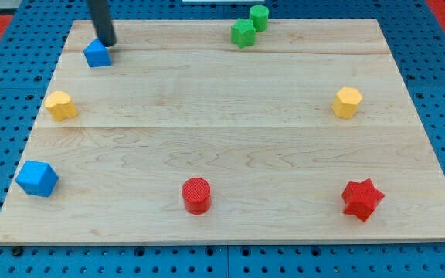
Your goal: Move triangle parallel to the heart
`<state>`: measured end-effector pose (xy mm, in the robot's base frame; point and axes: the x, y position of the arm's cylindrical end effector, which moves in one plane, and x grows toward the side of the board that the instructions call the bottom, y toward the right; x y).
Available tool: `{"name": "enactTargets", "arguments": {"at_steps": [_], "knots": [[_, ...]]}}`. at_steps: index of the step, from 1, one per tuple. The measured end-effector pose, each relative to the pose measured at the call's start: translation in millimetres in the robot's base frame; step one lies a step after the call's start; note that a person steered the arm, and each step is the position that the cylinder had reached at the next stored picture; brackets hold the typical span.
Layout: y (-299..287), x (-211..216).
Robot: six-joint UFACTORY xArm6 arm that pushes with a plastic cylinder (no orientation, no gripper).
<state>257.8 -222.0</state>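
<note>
Camera view, left to right: a blue cube block (pixel 36 177) sits near left, a yellow heart-like block (pixel 60 105) above it, and the blue triangle block (pixel 97 54) at back left with my tip (pixel 109 43) touching its far right edge. I carry no claw, only a rod, so nothing is grasped. I judge contact is made; next comes a push to line the triangle up with the heart.
</note>
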Motion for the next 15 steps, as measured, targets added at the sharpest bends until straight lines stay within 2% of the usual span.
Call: {"name": "enactTargets", "arguments": {"at_steps": [1,3,4,5,6,8,9,10,11,13,14,15], "knots": [[-6.2,35.5],[80.9,110.7],[83.3,109.1],[44.1,65.4],[-20.9,65.1],[-40.0,84.7],[-15.3,97.5],[62.3,100.0],[84.1,108.2],[48.4,125.6],[98.8,147.4],[71.7,167.8]]}}
